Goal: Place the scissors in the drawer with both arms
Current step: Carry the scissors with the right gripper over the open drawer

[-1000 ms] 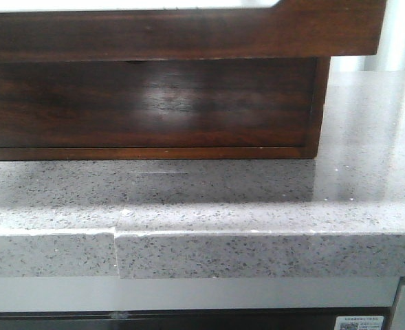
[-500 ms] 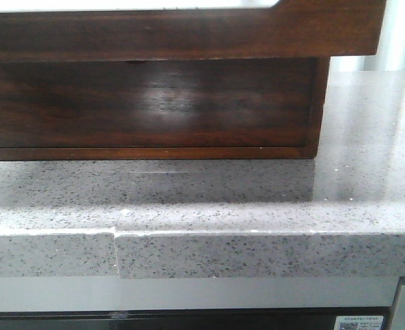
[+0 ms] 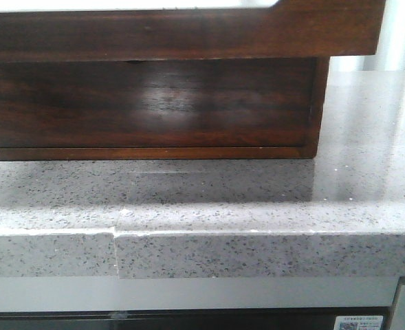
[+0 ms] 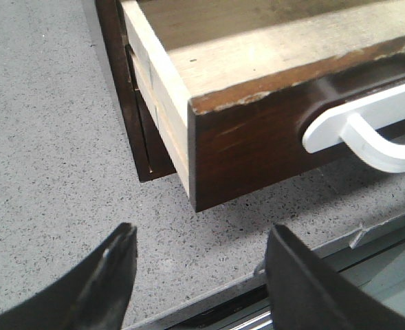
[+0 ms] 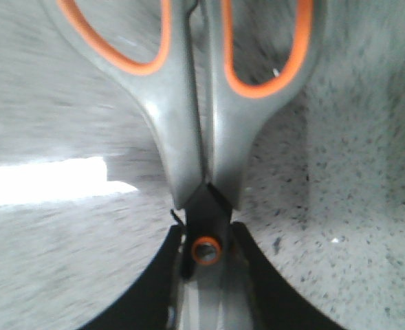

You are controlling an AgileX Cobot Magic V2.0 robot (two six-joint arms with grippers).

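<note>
The dark reddish-brown drawer (image 3: 188,31) fills the top of the front view, pulled out over the grey speckled counter (image 3: 202,199). In the left wrist view the drawer (image 4: 257,137) stands open, with pale wood sides and a bare inside. My left gripper (image 4: 202,275) is open and empty, low over the counter just before the drawer's front corner. My right gripper (image 5: 207,275) is shut on the scissors (image 5: 202,137) at the blades by the orange-ringed pivot. Their grey, orange-lined handles point away from the wrist. Neither gripper shows in the front view.
A white curved piece (image 4: 367,130) sits in the recess of the drawer front. The dark cabinet body (image 3: 147,103) stands under the drawer. The counter's front edge (image 4: 209,302) runs just below my left fingers. The counter behind the scissors is blurred.
</note>
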